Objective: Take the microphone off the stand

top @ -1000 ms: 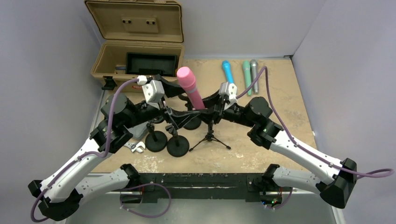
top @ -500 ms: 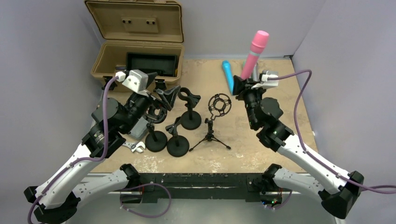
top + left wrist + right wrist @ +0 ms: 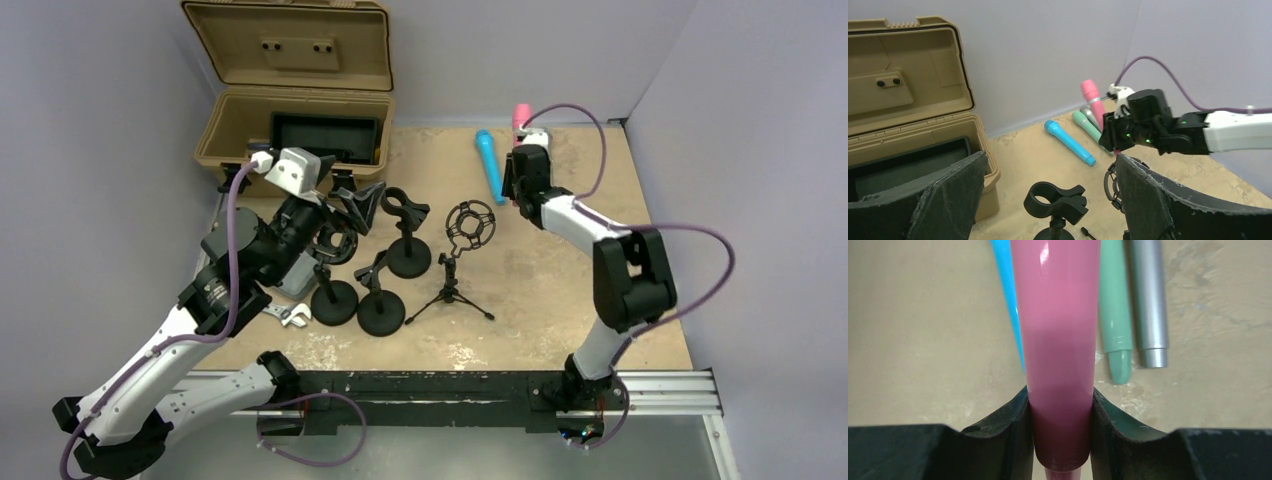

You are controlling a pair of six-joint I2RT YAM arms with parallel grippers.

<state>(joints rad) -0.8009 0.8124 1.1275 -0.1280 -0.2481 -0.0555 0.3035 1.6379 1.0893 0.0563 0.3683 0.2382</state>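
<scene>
Right wrist view: pink microphone [image 3: 1058,340], clamped in the right gripper [image 3: 1059,412], is best lowered flat beside the mint microphone [image 3: 1114,315] before release.

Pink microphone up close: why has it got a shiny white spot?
Right wrist view: that is glare from a light on the pink microphone, which darkens in shade between the fingers; top external view: even light, soft shadows under the stands.
</scene>
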